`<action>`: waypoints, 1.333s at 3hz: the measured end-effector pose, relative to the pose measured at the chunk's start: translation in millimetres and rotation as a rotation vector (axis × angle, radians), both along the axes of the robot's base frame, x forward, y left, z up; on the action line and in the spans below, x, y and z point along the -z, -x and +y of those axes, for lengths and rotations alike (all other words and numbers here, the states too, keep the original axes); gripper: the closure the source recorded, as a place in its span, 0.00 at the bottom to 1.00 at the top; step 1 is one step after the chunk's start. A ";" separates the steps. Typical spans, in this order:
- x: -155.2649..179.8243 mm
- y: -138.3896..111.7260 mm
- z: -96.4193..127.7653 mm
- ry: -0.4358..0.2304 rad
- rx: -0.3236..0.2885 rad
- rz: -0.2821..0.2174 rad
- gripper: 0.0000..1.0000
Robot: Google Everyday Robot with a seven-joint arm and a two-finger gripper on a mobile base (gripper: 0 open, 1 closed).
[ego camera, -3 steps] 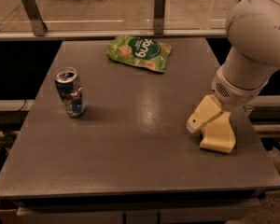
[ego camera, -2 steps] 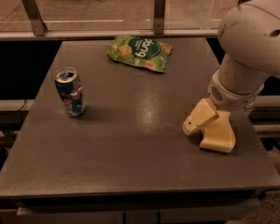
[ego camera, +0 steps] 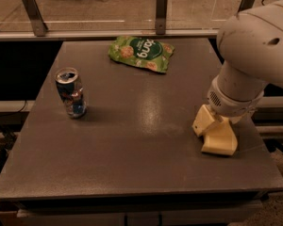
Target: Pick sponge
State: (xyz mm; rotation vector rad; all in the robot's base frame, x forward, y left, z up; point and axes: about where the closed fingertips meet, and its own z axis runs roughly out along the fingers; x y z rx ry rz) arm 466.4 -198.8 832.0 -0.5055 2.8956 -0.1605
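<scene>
My gripper (ego camera: pixel 213 133) is cream-yellow and angular. It hangs from the big white arm (ego camera: pixel 254 55) and sits low on the right side of the dark table (ego camera: pixel 132 145), touching or almost touching the top. A yellow sponge shows in the camera view. It is just under and between the gripper's fingers.
A soda can (ego camera: pixel 71 92) stands upright at the table's left. A green snack bag (ego camera: pixel 141 53) lies flat at the back middle. Metal posts and a rail (ego camera: pixel 160 13) run behind the table. The table's right edge is close beside the gripper.
The arm has swung a little to the left and the gripper has sunk slightly toward the table. The can and the bag have not moved.
</scene>
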 end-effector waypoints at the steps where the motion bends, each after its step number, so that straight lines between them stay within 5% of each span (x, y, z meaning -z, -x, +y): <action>1: 4.1 2.2 1.5 -0.031 0.008 0.003 0.63; 2: 2.0 2.2 1.6 -0.033 0.009 0.003 0.87; 3: 0.7 2.2 1.5 -0.034 0.009 0.003 1.00; 4: -4.2 -11.9 11.2 -0.092 -0.059 -0.034 1.00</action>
